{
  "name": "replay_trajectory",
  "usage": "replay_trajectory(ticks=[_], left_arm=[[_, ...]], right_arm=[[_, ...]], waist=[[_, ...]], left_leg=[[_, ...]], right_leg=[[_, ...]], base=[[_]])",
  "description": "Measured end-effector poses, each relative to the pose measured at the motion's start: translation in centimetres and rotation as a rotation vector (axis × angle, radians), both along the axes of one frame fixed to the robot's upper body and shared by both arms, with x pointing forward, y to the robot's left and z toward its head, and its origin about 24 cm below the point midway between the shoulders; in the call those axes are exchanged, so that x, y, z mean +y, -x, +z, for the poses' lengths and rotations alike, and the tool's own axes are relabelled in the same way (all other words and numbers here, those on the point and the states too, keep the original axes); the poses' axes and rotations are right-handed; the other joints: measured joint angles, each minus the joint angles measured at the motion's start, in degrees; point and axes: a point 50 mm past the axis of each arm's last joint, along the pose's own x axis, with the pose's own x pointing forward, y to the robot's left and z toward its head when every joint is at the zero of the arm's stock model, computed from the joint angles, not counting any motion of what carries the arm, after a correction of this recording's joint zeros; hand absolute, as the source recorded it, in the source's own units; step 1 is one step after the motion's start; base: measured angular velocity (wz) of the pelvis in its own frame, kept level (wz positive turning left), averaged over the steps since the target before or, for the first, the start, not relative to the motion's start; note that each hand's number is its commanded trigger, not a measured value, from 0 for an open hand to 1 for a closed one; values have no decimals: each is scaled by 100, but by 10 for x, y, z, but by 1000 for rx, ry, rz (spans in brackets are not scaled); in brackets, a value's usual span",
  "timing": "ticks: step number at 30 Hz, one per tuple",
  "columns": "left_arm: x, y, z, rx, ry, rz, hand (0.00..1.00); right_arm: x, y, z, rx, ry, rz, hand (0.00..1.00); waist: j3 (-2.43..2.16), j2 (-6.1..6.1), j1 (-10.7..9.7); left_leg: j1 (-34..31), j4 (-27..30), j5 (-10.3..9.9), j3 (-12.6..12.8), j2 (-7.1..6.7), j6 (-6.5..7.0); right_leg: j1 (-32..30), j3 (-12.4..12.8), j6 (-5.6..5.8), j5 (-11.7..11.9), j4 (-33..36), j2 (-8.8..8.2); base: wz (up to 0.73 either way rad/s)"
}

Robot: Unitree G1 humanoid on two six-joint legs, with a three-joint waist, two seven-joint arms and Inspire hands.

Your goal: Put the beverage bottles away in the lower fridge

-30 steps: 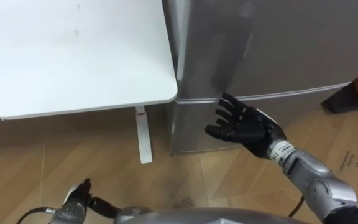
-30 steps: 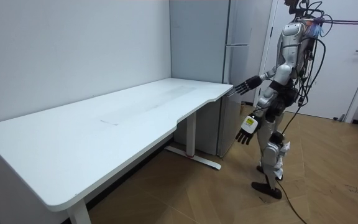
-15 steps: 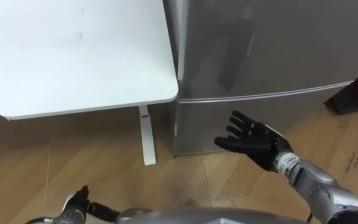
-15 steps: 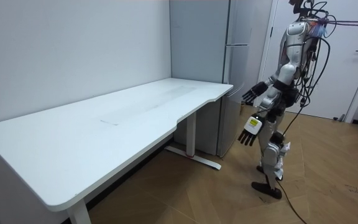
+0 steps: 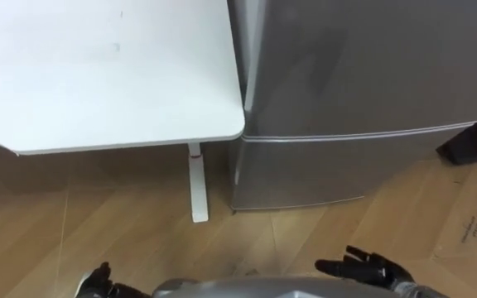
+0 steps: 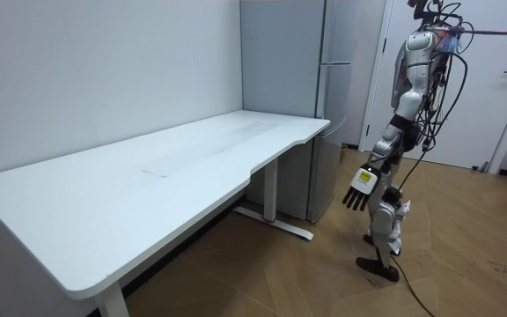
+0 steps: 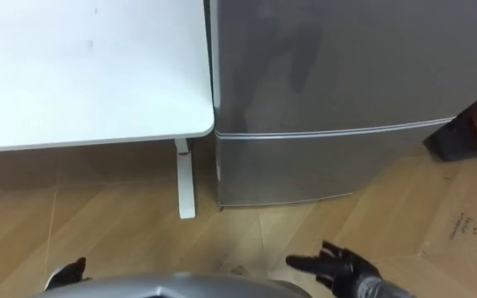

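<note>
Left robot hand point(image 5: 99, 281), edge-cropped

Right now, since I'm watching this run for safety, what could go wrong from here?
1. The right hand and left hand hang open without a drink, and the table shows none: nothing to load, perhaps.
2. The lower fridge door is shut, with the table's corner right beside it; swung open, it might hit that corner or the robot close in front.

Brushed silvery metal fridge point(image 5: 346, 91), smooth matt white table point(image 5: 98, 74), wood-plank floor point(image 5: 122, 240)
</note>
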Motion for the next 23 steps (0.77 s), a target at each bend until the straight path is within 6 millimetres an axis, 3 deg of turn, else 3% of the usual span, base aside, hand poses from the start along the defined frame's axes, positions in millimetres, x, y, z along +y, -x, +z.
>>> replay_trajectory(ticks=[9, 16, 23], left_arm=[[-5, 29, -6, 133, -14, -28, 0], [-8, 36, -7, 194, -17, -53, 0], [-9, 38, -8, 213, -10, -56, 0]], right_arm=[[6, 15, -6, 70, 33, -66, 0], [4, 18, -7, 108, 64, -78, 0], [2, 12, -7, 112, 101, -35, 0]], waist=[[30, 17, 1], [38, 29, 18], [57, 110, 26]], left_leg=[[18, 24, -6, -169, -55, 10], [19, 71, -28, -304, -103, 43], [11, 80, -45, -401, -143, 68]], right_leg=[[137, -115, 28, -40, -81, -34], [231, -303, 63, -115, -80, -94], [250, -334, 92, -152, -78, -108]], base=[[11], [15], [4]])
